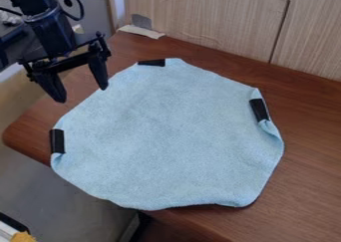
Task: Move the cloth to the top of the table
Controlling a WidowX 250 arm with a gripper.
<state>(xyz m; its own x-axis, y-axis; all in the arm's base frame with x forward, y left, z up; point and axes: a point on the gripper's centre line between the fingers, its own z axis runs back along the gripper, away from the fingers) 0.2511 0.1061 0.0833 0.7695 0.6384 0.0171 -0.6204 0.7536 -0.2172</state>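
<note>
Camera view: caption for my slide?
Open gripper near a light-blue cloth with black strips, spread on a brown table.

The soft, roughly rounded cloth [166, 131] is pale blue all over, with a finely speckled nap, and the flat rectangular strips [57, 141] at its edge are black. The wooden table [303, 151] is reddish brown, streaked with darker grain. Behind it, the wood-look panelling [206, 22] is light beige with fine vertical streaks and a dark upright seam. The two-fingered gripper [83, 94] is black. The thin, ragged strip at the panelling's foot [141, 32] is cream, and the smooth floor [40, 171] is grey.
</note>
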